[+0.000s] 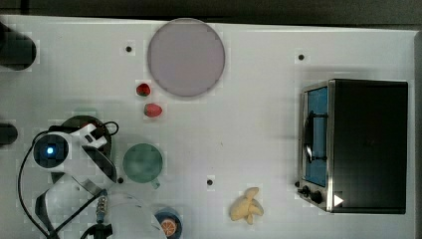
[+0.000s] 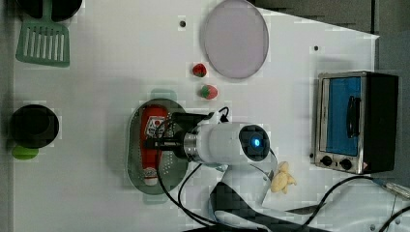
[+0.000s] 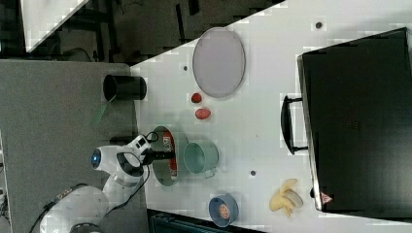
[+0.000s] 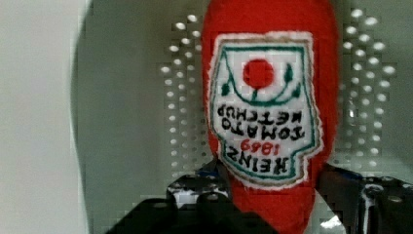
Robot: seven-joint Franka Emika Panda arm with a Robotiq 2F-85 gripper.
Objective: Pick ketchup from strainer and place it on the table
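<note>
Gripper (image 4: 272, 204) down inside the strainer (image 2: 136, 145), its two dark fingers (image 4: 195, 197) set either side of the ketchup (image 2: 152, 140) at the neck end of the label; whether they already press the soft red bottle cannot be told. The bottle lies lengthwise on the perforated floor, white cap toward the left view's bottom.

To do this well, the pinch should land square across the body, firm enough that the plush sides do not slip, then lift straight up until the bottle is above the strainer's rim before swinging out over the table (image 2: 96, 96).

Across the left view from left to right: a green spatula (image 2: 42, 42) and a black cup (image 2: 34, 126) at the far edge, the strainer, two strawberries (image 2: 204, 81) just past its upper end, the lilac plate (image 2: 236, 38), a banana (image 2: 283, 178), then the toaster oven (image 2: 355, 121). The green cup (image 3: 200, 157) stands just beside the strainer in the right view; it looks the likeliest thing to catch on the way out.
</note>
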